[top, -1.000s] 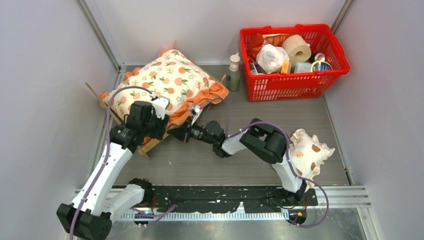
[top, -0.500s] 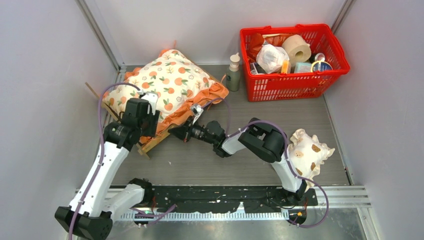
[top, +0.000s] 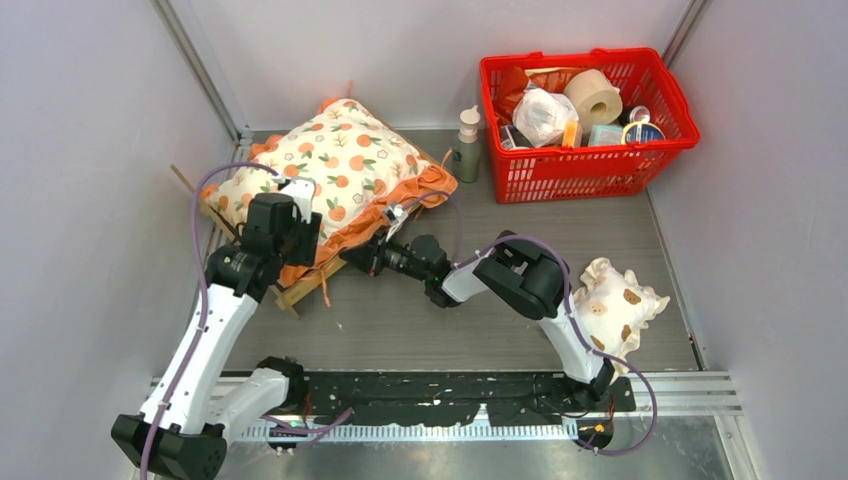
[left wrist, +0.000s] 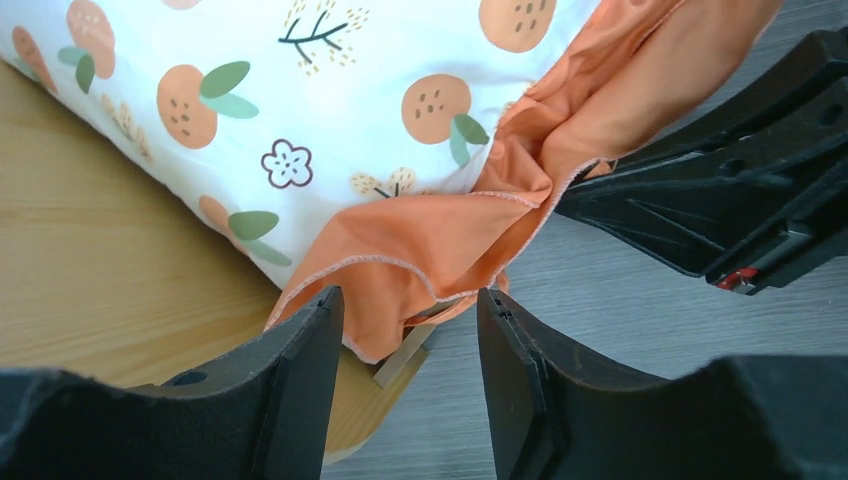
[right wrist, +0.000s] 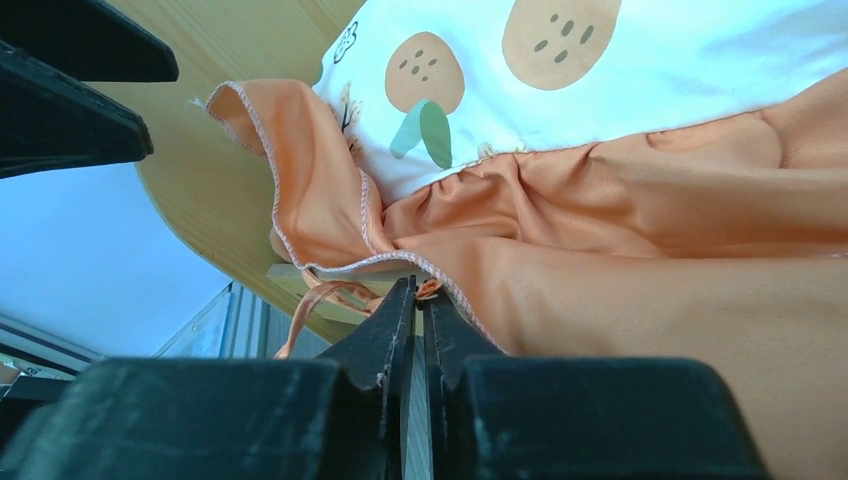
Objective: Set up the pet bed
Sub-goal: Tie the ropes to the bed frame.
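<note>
While the pet bed (top: 305,290) sits at the back left of the bench (top: 500,260), most of it is hidden under the big cushion (top: 340,160) with oranges on it. Only some pale wood pokes out at the near side.

The left gripper (left wrist: 410,310) is at the near corner of the cushion. Its jaws are apart. The orange frill (left wrist: 420,250) hangs down between them, and they are not squeezing it. A small bit of wood shows just under the frill.

The right gripper (right wrist: 420,290) reaches in low from the right, close to the left one. Its jaws are almost together, with only a thin slit between them. Their tips are right at the hem of the frill. I cannot tell if they pinch it.

A red basket (top: 590,170) full of things stands at the back right, with a bottle (top: 466,145) just beside it. A small spotted pillow (top: 615,305) lies by the right arm.
</note>
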